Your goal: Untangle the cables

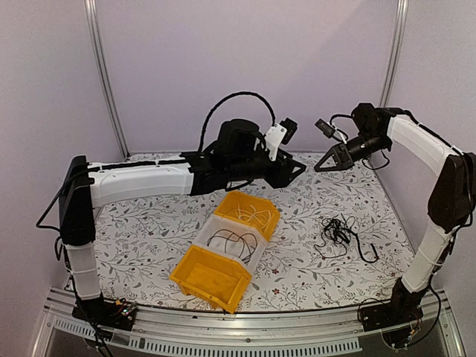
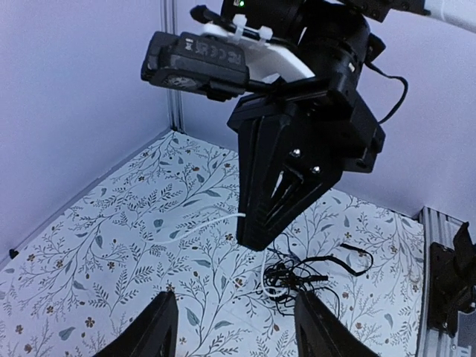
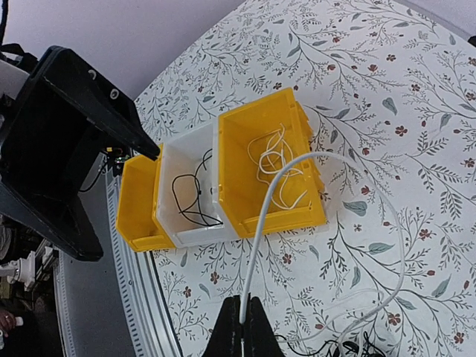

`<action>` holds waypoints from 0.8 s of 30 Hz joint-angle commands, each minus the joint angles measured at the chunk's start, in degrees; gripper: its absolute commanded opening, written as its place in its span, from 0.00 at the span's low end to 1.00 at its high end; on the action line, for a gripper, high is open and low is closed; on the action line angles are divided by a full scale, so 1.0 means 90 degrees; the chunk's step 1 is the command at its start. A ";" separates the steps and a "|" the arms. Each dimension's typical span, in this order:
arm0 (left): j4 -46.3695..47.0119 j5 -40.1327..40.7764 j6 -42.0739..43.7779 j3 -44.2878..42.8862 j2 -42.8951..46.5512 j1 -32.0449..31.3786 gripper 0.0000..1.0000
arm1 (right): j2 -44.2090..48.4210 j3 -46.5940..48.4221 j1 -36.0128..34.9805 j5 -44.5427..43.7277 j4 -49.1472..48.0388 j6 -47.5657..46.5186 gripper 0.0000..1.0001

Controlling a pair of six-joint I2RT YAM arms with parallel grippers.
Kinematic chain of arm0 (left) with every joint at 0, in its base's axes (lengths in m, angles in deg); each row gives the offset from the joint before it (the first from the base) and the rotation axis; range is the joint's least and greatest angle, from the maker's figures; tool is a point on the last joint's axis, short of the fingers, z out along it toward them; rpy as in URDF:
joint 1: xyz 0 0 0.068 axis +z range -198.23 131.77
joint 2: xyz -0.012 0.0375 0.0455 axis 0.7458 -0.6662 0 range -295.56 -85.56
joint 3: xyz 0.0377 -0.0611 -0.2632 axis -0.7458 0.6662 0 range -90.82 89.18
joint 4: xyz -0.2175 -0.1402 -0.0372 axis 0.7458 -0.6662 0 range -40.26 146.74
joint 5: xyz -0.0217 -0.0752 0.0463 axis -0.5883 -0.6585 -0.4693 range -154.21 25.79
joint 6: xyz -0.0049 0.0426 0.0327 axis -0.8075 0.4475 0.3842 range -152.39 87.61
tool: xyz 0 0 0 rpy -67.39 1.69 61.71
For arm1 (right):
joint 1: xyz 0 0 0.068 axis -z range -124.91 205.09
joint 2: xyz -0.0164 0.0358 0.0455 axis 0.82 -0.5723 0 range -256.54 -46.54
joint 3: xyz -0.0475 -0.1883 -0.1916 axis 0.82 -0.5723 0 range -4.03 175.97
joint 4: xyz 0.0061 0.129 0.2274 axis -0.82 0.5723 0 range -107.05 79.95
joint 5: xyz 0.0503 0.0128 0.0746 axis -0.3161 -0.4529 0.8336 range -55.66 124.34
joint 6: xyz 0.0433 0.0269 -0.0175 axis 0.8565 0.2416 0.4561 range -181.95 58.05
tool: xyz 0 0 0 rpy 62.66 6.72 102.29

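The right black two-finger gripper (image 3: 242, 331) is clamped on a thin cream-white cable (image 3: 256, 245), raised to the right of the far yellow plastic bin (image 3: 227, 178). The left gripper (image 2: 238, 327) is held spread apart, empty. The tangled bunch of thin black cables (image 1: 338, 232) is seen on the floral-patterned table (image 1: 149, 238), right of that bin.

Near bin (image 1: 195, 277), middle bin (image 1: 257, 253), far bin (image 1: 272, 210) run diagonally mid-tabletop (image 1: 149, 245). Cables (image 1: 251, 214) in middle and far. Cable tangle (image 1: 338, 232) lies right of them.
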 commanded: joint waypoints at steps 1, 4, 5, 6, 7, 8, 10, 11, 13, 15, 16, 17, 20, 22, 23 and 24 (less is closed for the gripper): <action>-0.0135 0.0497 0.1076 -0.0424 -0.0311 -0.0169 0.57 | 0.0268 0.0062 -0.0166 0.0355 0.0453 -0.0403 0.00; -0.0334 0.1164 0.1595 -0.0728 -0.0523 -0.0299 0.59 | 0.0285 0.0103 -0.0261 0.0324 0.0606 -0.0509 0.00; -0.0344 0.1378 0.1701 -0.0803 -0.0578 -0.0328 0.60 | 0.0294 0.0136 -0.0289 0.0327 0.0670 -0.0555 0.00; -0.0346 0.1580 0.1800 -0.0851 -0.0620 -0.0353 0.60 | 0.0288 0.0179 -0.0312 0.0335 0.0724 -0.0593 0.00; -0.0346 0.1736 0.1906 -0.0878 -0.0652 -0.0359 0.60 | 0.0286 0.0214 -0.0329 0.0358 0.0769 -0.0639 0.00; -0.0351 0.1890 0.2007 -0.0897 -0.0682 -0.0372 0.61 | 0.0277 0.0239 -0.0342 0.0384 0.0793 -0.0660 0.00; -0.0302 0.2122 0.2201 -0.0889 -0.0710 -0.0385 0.61 | 0.0285 0.0253 -0.0392 0.0389 0.0802 -0.0671 0.00; -0.0255 0.2153 0.2288 -0.0872 -0.0706 -0.0392 0.61 | 0.0286 0.0253 -0.0419 0.0373 0.0810 -0.0668 0.00; -0.0123 0.2106 0.2451 -0.0815 -0.0692 -0.0389 0.62 | 0.0278 0.0253 -0.0493 0.0358 0.0857 -0.0682 0.00; -0.0009 0.1955 0.2590 -0.0778 -0.0708 -0.0391 0.61 | 0.0271 0.0267 -0.0559 0.0366 0.0902 -0.0729 0.00; 0.0062 0.1919 0.2679 -0.0772 -0.0724 -0.0389 0.60 | 0.0270 0.0289 -0.0589 0.0385 0.0929 -0.0739 0.00; 0.0164 0.1889 0.2777 -0.0747 -0.0737 -0.0409 0.59 | 0.0259 0.0320 -0.0617 0.0400 0.0971 -0.0742 0.00; 0.0582 0.1661 0.3195 -0.0551 -0.0750 -0.0471 0.53 | 0.0222 0.0399 -0.0645 0.0519 0.1119 -0.0765 0.00; 0.0733 0.1623 0.3382 -0.0513 -0.0759 -0.0520 0.42 | 0.0191 0.0391 -0.0643 0.0652 0.1209 -0.0797 0.00; 0.0753 0.1594 0.3386 -0.0513 -0.0753 -0.0531 0.33 | 0.0167 0.0370 -0.0643 0.0709 0.1232 -0.0807 0.00; 0.0764 0.1561 0.3374 -0.0501 -0.0731 -0.0527 0.27 | 0.0137 0.0357 -0.0648 0.0760 0.1232 -0.0819 0.00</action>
